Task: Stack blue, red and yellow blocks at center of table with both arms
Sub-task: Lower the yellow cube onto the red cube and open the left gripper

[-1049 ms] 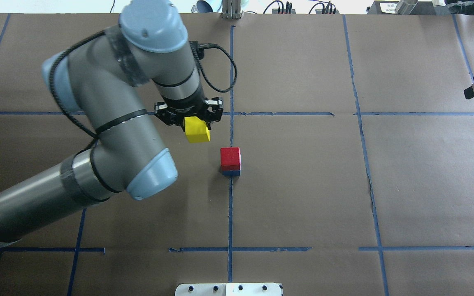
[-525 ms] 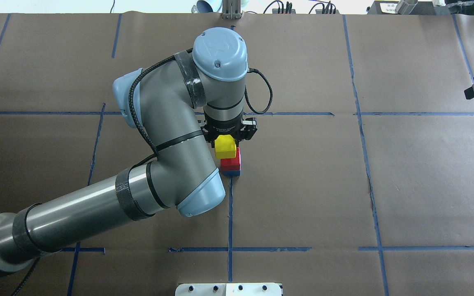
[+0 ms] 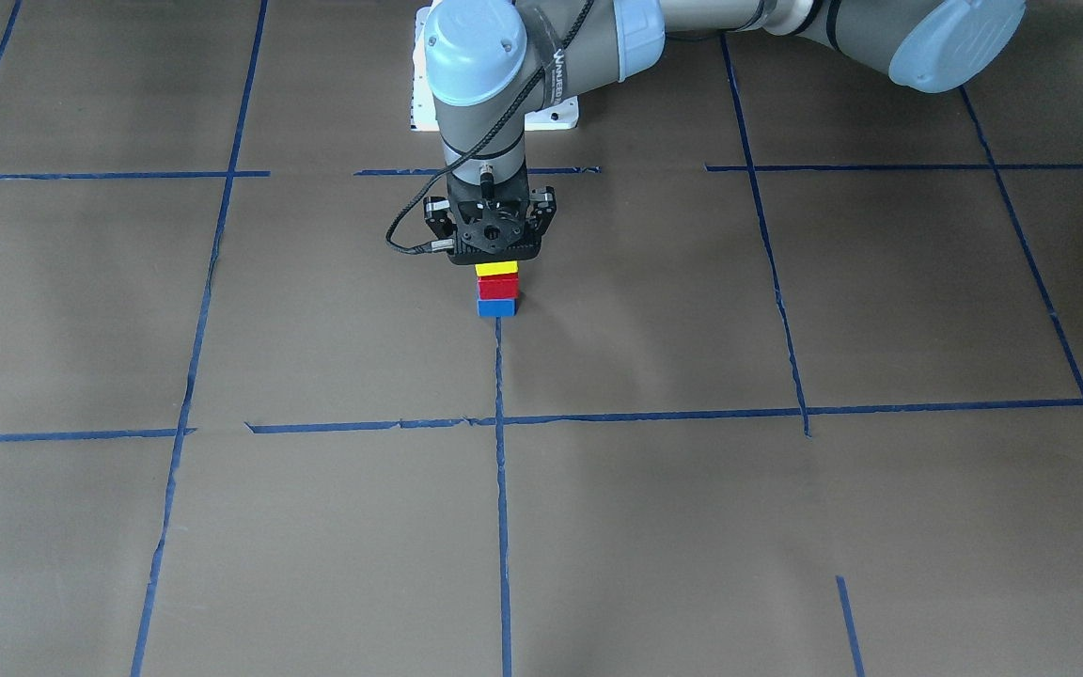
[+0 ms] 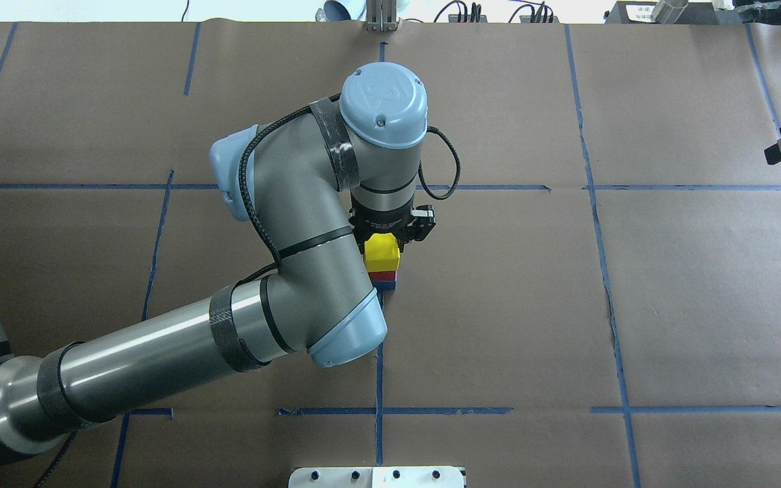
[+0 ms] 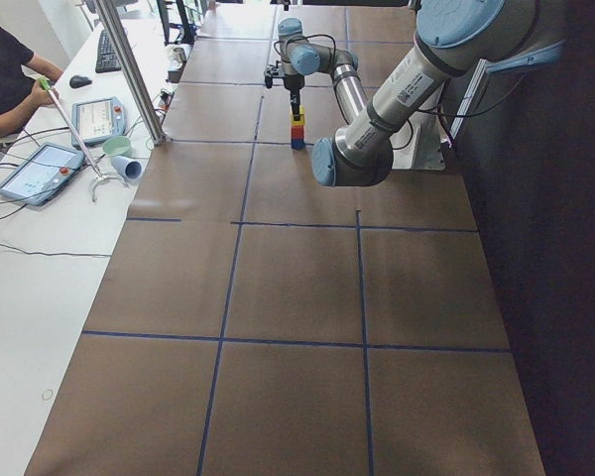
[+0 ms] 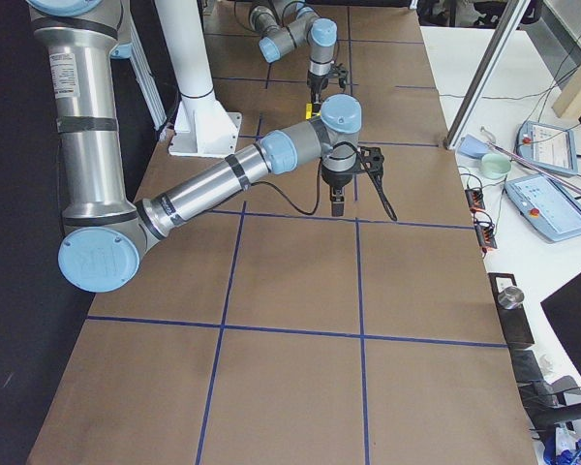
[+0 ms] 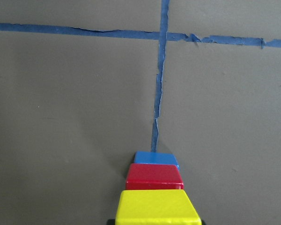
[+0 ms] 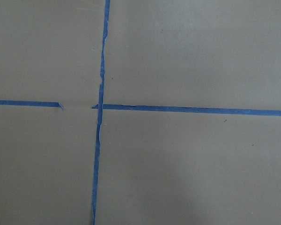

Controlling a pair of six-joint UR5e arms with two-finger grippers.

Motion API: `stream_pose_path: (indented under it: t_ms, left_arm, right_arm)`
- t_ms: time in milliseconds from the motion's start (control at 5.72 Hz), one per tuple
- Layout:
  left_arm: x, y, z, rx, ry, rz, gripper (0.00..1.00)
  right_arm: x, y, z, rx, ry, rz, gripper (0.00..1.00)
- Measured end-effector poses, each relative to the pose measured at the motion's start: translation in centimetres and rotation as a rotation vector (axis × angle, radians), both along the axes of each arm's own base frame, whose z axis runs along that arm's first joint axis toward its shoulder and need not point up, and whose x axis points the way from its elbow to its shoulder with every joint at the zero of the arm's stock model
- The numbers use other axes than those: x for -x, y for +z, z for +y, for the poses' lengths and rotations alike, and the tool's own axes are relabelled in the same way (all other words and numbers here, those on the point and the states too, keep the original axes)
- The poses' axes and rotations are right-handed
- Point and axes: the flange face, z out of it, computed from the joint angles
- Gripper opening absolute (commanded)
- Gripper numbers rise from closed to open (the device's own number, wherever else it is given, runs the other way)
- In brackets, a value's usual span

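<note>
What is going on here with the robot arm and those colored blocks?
The left gripper is holding the yellow block right on top of the red block. The red block sits on the blue block, on the tape line near the middle of the table. The yellow block looks lined up with the stack but is not yet let go. The right gripper hangs off to the side, holding nothing.

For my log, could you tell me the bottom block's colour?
The bottom block is blue, clearest in the front-facing view.
</note>
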Motion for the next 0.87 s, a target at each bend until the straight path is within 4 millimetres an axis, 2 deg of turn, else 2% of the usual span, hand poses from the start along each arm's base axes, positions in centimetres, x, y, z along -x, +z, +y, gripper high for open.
stream_pose_path:
  t_ms: [175, 350, 525, 874]
  left_arm:
    - [-0.2, 0.2, -0.05, -0.005, -0.002, -0.004, 0.03]
    - [-0.37, 0.34, -0.01, -0.012, -0.005, -0.008, 0.33]
    - [-0.58, 0.35, 0.22, -0.015, -0.003, -0.009, 0.99]
    - [-0.8, 0.23, 0.51, -0.022, 0.003, -0.002, 1.0]
  right_arm:
    - [0.01, -0.03, -0.02, 0.0, 0.0, 0.0, 1.0]
    - [0.01, -0.05, -0.02, 0.0, 0.001, 0.0, 1.0]
    - [0.01, -0.08, -0.04, 0.0, 0.001, -0.001, 1.0]
    - [0.02, -0.07, -0.08, 0.002, 0.003, -0.001, 1.0]
